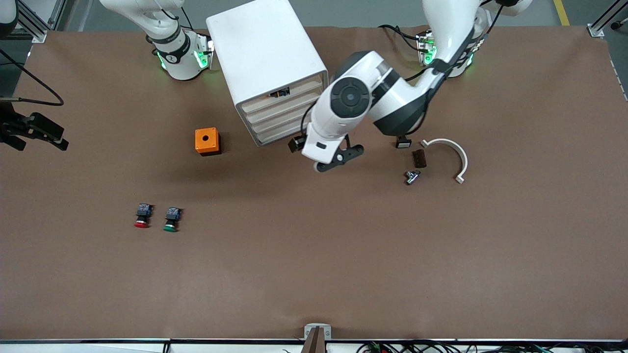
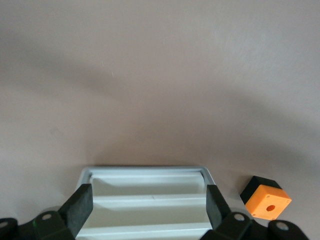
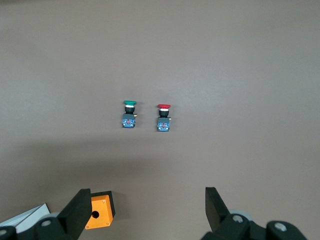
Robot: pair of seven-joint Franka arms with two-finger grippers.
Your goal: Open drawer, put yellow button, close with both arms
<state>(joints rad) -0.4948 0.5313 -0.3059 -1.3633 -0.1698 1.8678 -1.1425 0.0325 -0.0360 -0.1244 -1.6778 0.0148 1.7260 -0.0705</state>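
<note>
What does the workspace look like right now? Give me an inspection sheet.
Surface: brown table, no spills seen.
Job's things: drawer of the cabinet looks nearly shut; a dark, orange-tipped item at it, possibly the yellow button.
Clutter: orange box, red button, green button, white curved piece, small metal part.
Tools: left tool open, in front of the drawers; right tool open, over the table's right-arm end, waiting.
Cables: bundle at the table edge nearest the front camera.
Surroundings: frame post.
</note>
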